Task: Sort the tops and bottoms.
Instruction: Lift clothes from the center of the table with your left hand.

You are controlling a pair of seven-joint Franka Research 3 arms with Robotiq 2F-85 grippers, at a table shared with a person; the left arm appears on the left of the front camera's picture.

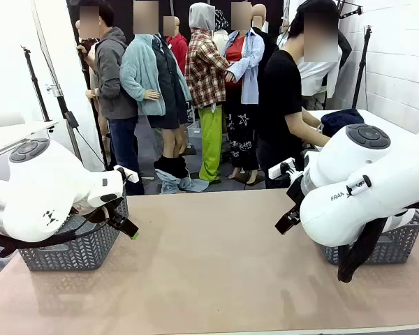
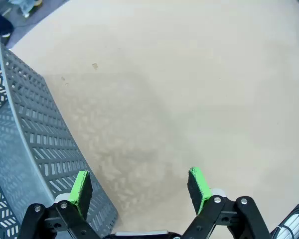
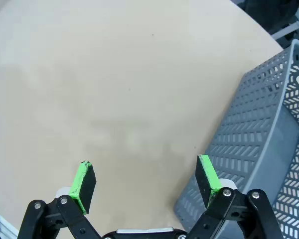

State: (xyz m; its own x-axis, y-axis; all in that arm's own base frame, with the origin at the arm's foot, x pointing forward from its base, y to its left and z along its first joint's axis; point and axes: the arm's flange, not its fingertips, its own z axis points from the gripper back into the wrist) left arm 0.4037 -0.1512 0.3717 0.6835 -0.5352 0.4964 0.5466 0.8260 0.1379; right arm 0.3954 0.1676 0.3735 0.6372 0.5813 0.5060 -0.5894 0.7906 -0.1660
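Hovering over the table [image 1: 216, 265], both jaws gape (grey baskets [image 1: 77, 255] alongside).

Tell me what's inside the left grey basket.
Through the basket's lattice wall, just dark gaps; the left arm covers its opening, so the contents cannot be told.

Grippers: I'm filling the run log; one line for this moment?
left gripper: open, empty, by left basket | right gripper: open, empty, by right basket

Tan table [image 1: 216, 279], grey basket L [image 1: 77, 255], grey basket R [image 1: 396, 247]
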